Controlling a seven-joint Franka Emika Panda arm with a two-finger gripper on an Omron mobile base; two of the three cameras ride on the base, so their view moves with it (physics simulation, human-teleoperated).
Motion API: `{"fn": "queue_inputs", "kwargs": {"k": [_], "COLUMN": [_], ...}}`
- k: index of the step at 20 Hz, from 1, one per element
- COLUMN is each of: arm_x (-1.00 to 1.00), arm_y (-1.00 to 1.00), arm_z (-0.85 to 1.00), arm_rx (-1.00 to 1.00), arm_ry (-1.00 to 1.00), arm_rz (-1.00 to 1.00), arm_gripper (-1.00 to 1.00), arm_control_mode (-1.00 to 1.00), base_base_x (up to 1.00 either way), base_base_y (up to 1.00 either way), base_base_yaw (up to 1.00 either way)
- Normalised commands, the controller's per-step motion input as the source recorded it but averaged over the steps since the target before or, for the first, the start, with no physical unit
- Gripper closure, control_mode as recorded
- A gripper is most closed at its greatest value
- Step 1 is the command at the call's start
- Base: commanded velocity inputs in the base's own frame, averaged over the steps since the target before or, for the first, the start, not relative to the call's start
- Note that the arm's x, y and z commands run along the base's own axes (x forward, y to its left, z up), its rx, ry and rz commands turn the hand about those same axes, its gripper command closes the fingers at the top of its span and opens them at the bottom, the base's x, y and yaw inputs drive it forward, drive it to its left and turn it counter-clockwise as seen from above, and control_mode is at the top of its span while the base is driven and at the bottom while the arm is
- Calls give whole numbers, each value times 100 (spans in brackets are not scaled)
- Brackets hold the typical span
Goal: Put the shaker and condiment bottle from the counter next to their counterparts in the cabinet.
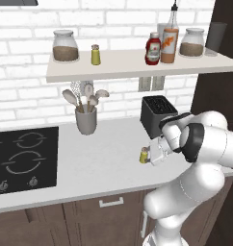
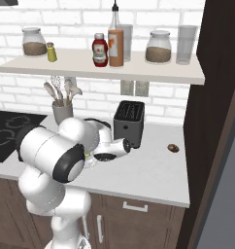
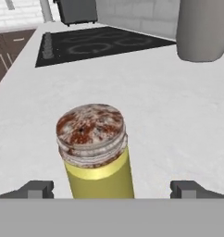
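The shaker [image 1: 144,155] stands upright on the white table [image 1: 99,163], in front of the black toaster [image 1: 157,113] and just beside the gripper [image 1: 151,154], which reaches toward it low and level from the right. In the hand view the shaker [image 3: 96,152] rises between the two dark fingers [image 3: 36,190], which stand wide apart with a clear gap on each side and hold nothing; its cap is mottled brown and grey over a yellow body. The bottle [image 1: 169,39] already stands on the shelf [image 1: 133,67], touching or just beside the red ketchup [image 1: 153,48] on its left; its white label carries orange marks too small to read, and the ketchup's label is equally unreadable. The brighter shaker [image 1: 95,55] stands farther left on the shelf, near a glass jar [image 1: 65,46] of brown grains. A second jar [image 1: 191,43] and a grey tumbler [image 1: 214,38] stand toward the shelf's right end. On the table a grey crock [image 1: 86,120] of spoons stands by the wall, beside the black cooktop [image 1: 24,158]. A small brown lump [image 2: 173,148] lies right of the toaster.
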Motion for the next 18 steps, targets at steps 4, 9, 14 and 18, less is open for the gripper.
{"fn": "queue_inputs", "kwargs": {"k": [4, 9, 14, 18], "arm_x": [28, 24, 7, -14], "arm_y": [9, 12, 0, 0], "arm_z": [-3, -10, 41, 98], "arm_rx": [4, 1, -7, -18], "arm_ry": [12, 16, 0, -4], "arm_rz": [0, 3, -9, -23], "arm_gripper": [100, 100, 100, 100], "arm_control_mode": [-100, -100, -100, -100], "base_base_x": [0, 0, 0, 0], "base_base_y": [0, 0, 0, 0], "base_base_yaw": [0, 0, 0, 0]}}
